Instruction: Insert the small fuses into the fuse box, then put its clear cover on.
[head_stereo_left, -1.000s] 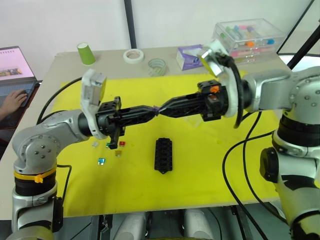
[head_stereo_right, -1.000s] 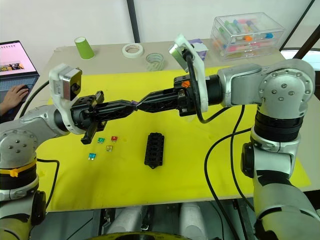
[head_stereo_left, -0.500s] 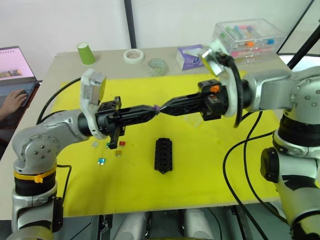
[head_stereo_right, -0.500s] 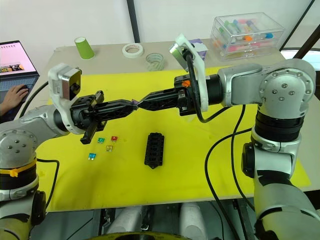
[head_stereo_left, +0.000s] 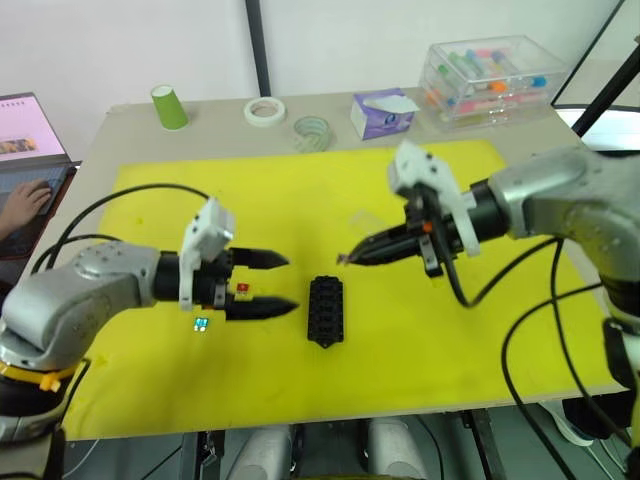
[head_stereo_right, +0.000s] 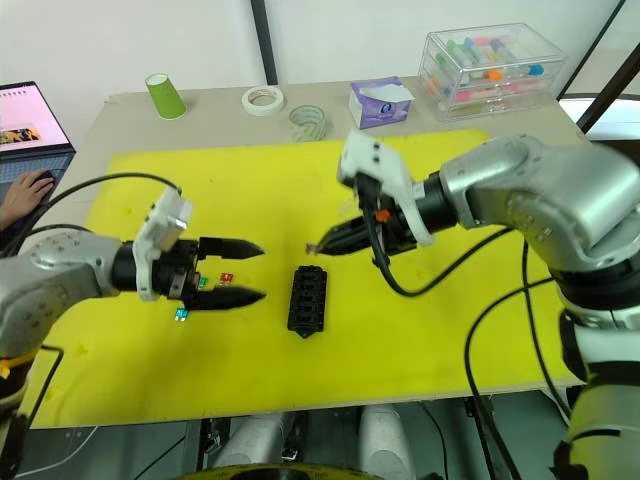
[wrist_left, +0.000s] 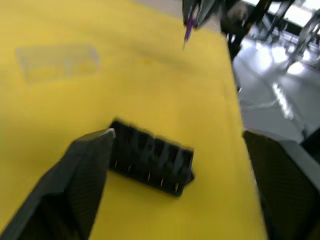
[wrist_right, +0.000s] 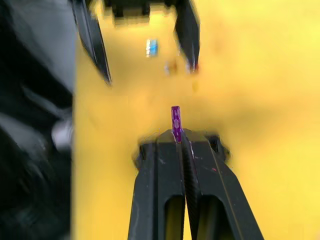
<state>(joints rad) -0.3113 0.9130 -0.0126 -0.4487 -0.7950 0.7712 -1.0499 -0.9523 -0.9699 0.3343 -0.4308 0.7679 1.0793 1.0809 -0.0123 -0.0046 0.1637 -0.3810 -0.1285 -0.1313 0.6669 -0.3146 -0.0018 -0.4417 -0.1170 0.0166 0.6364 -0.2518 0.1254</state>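
Right wrist view: I'm seeing my right pincer (wrist_right: 176, 134) clamping the purple fuse (wrist_right: 175, 122), pointing straight out; left pincer (head_stereo_left: 268, 283) gaping.

Silver-grey arms, white wrist housings, looping black cables; claw fingers (head_stereo_right: 243, 246) seemingly ribbed black.

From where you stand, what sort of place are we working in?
Most likely a lab or office test bench: a table under a yellow mat, tape rolls and a clear case of coloured tubes at the back, and a person's hand at a laptop alongside.
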